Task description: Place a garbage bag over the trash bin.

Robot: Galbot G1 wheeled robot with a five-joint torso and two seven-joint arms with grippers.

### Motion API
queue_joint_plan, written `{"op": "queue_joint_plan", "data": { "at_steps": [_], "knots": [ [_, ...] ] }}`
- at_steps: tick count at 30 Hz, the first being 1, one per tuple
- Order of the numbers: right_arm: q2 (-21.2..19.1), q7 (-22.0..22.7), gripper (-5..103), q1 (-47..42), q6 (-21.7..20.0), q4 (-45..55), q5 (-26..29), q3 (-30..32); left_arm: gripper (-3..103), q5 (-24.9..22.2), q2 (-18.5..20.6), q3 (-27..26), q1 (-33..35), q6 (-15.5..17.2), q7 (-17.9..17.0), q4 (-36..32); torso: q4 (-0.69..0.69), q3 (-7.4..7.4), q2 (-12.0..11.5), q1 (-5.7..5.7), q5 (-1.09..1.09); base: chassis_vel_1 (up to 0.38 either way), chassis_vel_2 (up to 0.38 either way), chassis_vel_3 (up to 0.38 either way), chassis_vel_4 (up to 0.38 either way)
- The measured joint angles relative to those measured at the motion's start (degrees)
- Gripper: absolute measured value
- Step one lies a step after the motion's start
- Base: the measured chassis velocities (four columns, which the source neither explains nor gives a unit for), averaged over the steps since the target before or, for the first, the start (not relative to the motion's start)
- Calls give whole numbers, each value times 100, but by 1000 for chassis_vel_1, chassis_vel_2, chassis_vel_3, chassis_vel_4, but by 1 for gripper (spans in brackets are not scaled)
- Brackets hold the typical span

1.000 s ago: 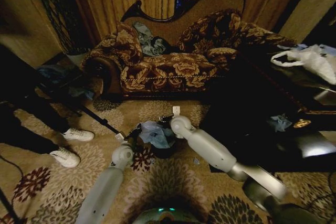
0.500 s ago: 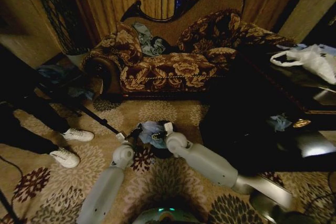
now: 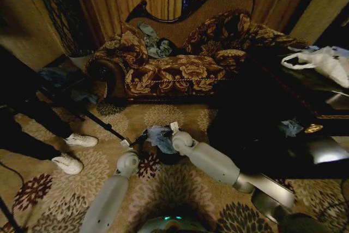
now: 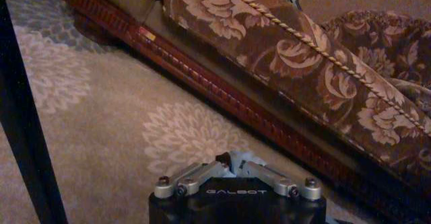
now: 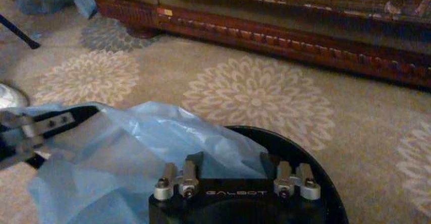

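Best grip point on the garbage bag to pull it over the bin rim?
Grip the garbage bag at its loose bunched film where it rises above the trash bin rim, probably coming from above: its far rim arc is still bare, so film needs drawing that way.

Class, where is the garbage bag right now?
In the head view, the garbage bag lies bunched over the trash bin on the carpet before the sofa, between both grippers.

Head camera looks down from above; both wrist cameras (low, apparently forward-facing) share the sofa (image 3: 180, 64) base.
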Motion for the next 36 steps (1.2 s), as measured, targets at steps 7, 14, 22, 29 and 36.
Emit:
{"op": "queue_joint_plan", "data": {
  "at_steps": [7, 14, 22, 29, 36],
  "knots": [
    [125, -141, 24, 69, 180, -239, -222, 34, 0, 27, -3, -15, 84, -21, 11, -66, 0, 0, 0, 0, 0, 0, 0, 0, 0],
    [135, -113, 3, 108, 266, -211, -234, 36, 0, 35, 0, -38, 128, -39, 15, -95, 0, 0, 0, 0, 0, 0, 0, 0, 0],
    [187, -63, 0, 222, 345, -198, -257, 184, 0, 38, 1, -44, 139, -48, 17, -110, 0, 0, 0, 0, 0, 0, 0, 0, 0],
    [268, -99, 0, 414, 382, -307, -378, 364, 0, 43, -9, -42, 140, -64, 18, -110, 0, 0, -1, 0, 0, 0, 0, 0, 0],
    [462, -262, 0, 537, 560, -560, -786, 422, 0, 41, -3, -62, 85, -95, 18, -92, -1, 0, -1, 0, 1, 0, 0, 0, 0]
  ]
}}
